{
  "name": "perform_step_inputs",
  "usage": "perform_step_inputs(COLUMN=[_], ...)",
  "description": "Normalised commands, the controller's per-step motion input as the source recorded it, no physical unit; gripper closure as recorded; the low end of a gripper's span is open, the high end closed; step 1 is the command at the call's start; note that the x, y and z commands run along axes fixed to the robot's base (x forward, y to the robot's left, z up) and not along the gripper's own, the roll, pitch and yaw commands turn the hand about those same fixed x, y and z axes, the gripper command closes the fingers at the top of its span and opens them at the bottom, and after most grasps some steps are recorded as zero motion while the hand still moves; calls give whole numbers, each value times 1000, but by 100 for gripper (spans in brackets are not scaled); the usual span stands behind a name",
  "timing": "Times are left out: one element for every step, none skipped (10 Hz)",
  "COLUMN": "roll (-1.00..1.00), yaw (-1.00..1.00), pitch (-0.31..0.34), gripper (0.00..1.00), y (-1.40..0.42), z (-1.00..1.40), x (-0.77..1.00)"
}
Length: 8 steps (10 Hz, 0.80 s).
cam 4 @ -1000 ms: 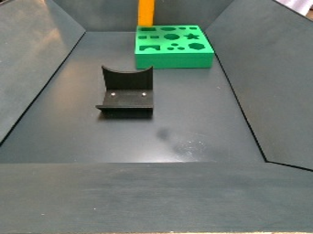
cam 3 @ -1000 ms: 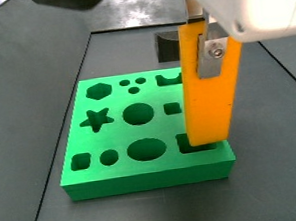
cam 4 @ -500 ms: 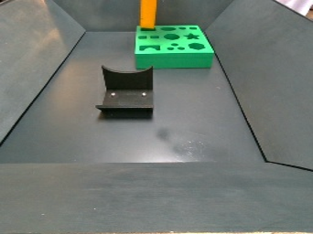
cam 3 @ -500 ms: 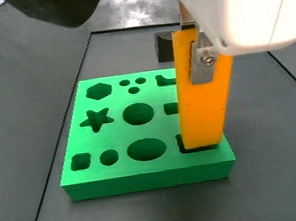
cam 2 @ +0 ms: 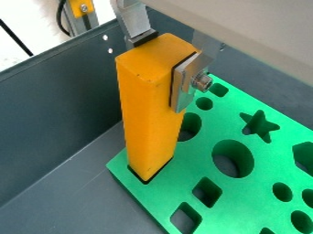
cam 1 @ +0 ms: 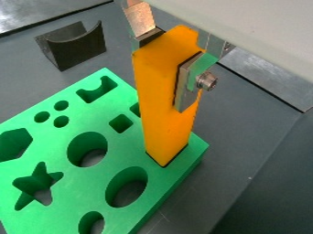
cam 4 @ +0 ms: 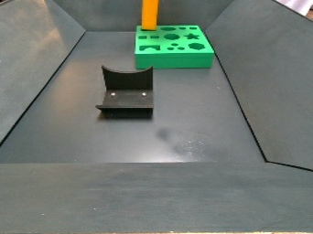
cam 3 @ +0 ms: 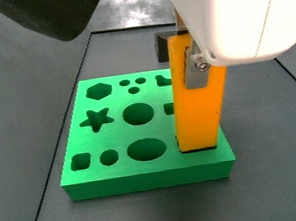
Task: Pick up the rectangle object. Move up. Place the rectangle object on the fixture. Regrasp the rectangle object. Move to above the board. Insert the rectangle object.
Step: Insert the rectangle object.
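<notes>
a: wrist views, what's the gripper [cam 1: 166, 57] doing?
b: its silver fingers [cam 1: 191, 80] clamp the top of the orange block [cam 1: 166, 101] from both sides. the block stands upright, its lower end sitting in a slot at a corner of the green board [cam 1: 73, 169].
a: same in a side view?
b: yes, the block [cam 3: 197, 102] rises from the board [cam 3: 122, 156] near its edge, under the white arm. in a side view the dark fixture [cam 4: 124, 91] stands on the floor, well apart from the board [cam 4: 174, 46].
</notes>
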Motion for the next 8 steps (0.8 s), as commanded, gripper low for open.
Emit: perform_step_inputs(roll=[133, 137, 170, 196, 193, 154, 110, 69], yaw=[11, 11, 17, 40, 129, 197, 174, 100], pitch=[0, 0, 0, 0, 0, 0, 0, 0], gripper=[100, 100, 100, 100, 100, 100, 100, 100], y=[-74, -89, -106, -86, 0, 0, 0, 0], z=[-126, -157, -203, -209, -180, -86, -43, -17], x=[0, 0, 31, 63, 40, 3, 60, 77])
